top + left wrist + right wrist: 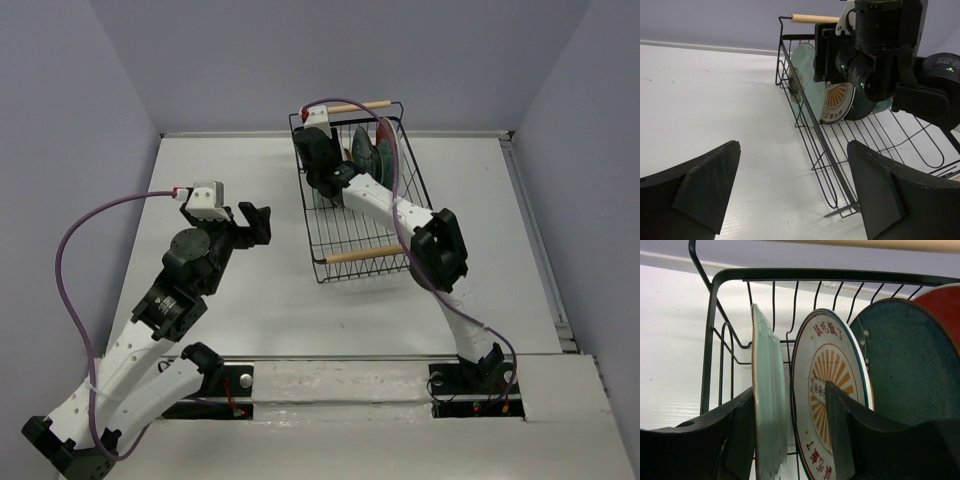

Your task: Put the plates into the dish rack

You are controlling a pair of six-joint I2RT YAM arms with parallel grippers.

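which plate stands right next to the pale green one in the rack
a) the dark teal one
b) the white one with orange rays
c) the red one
B: in the right wrist view the white plate with orange rays stands directly beside the pale green plate in the rack, while the dark teal plate and the red plate come after it.

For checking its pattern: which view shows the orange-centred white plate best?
Right wrist: the white plate is near, face mostly visible. Left wrist shows only its lower part under the right arm; top external hardly shows it.
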